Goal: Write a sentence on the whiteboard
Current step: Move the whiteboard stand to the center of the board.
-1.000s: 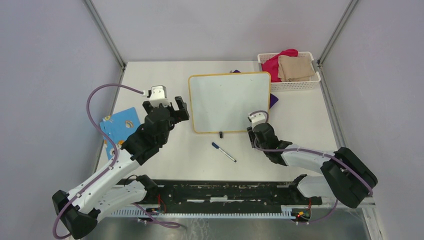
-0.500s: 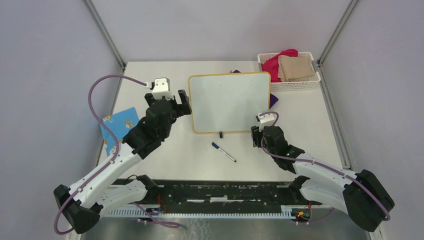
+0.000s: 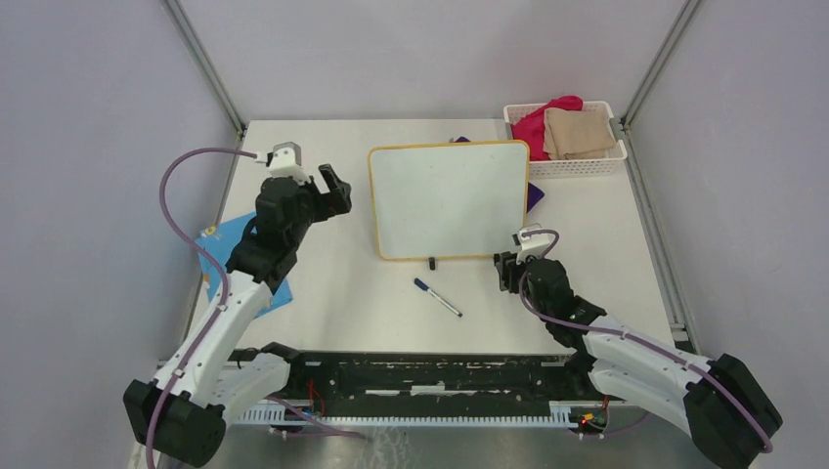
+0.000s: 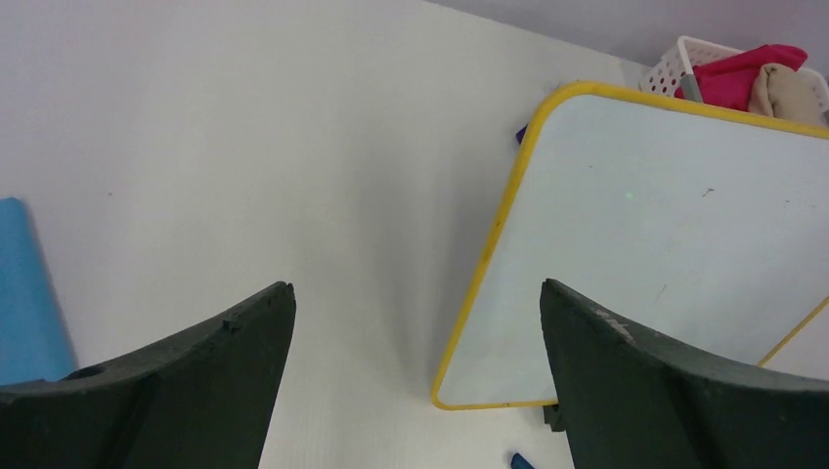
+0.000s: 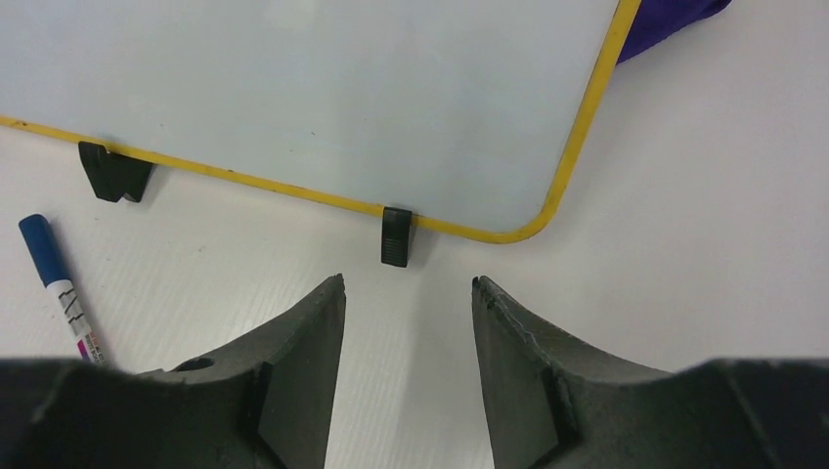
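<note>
We see board [image 3: 450, 200] on worktop [image 3: 323, 283], centre, toward far side. Our left claw [image 4: 415, 293] spread wide, empty, hovers beside board's left edge. Our right claw [image 5: 407, 283] parted, narrower, empty, just before board's near-right corner. Marker [image 3: 437, 297] lies near board's front edge, not touching.

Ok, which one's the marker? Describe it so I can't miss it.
Find the yellow-framed whiteboard in the middle of the table. Just in front of its edge facing the arms, the marker lies at an angle on the tabletop. It is the only slim stick there, with a white barrel and blue cap, unlike the board's stubby black feet.
</note>
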### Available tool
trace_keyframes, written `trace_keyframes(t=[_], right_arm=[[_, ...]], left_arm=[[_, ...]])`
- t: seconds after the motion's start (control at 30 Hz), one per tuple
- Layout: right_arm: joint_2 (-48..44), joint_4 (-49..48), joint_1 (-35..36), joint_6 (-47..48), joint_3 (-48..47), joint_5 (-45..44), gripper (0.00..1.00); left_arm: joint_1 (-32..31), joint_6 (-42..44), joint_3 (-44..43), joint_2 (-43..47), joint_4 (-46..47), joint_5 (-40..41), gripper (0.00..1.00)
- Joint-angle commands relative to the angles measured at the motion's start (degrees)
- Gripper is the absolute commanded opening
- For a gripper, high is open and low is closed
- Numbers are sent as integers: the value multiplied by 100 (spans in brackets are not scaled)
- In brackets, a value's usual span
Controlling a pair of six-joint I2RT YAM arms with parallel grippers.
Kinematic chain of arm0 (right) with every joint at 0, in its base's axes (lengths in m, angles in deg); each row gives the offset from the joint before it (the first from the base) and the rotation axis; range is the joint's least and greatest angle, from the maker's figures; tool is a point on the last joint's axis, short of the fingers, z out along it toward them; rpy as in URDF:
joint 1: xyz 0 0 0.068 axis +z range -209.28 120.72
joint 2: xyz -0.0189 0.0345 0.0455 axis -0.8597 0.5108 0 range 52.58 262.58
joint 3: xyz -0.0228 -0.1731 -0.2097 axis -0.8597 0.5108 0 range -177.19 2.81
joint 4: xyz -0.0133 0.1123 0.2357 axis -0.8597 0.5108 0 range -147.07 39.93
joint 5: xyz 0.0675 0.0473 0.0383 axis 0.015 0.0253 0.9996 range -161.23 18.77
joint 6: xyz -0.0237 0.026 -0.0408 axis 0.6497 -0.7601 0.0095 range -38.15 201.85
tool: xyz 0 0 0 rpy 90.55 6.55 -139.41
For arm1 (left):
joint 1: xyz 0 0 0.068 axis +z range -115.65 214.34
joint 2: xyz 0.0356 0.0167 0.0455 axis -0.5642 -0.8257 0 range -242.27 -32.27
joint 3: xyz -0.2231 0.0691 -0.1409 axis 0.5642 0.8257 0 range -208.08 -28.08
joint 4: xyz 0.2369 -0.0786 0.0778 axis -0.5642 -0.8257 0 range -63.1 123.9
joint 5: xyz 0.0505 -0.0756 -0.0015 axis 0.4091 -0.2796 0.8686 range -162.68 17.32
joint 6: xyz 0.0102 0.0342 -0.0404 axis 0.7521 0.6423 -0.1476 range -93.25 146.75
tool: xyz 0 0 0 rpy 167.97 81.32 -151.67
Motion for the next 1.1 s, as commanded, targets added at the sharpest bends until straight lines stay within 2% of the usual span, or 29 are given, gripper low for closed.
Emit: trace_keyframes(t=[0.0, 0.2, 0.53, 0.77, 1.07], right_arm=[[180, -150, -23, -110, -223, 65, 55], [287, -249, -23, -381, -188, -140, 56], [917, -495, -22, -623, -319, -158, 57], [1400, -566, -26, -789, -477, -252, 59], [2093, -736, -28, -810, -782, -322, 57]], left_arm=[[506, -750, 491, -186, 869, -2009, 100], [873, -1571, 1138, -379, 2284, -2775, 100], [890, -2066, 1707, -906, 3617, -2814, 100], [890, -2035, 1660, -1524, 3889, -2711, 100], [890, -2032, 1684, -1999, 4436, -3039, 100]])
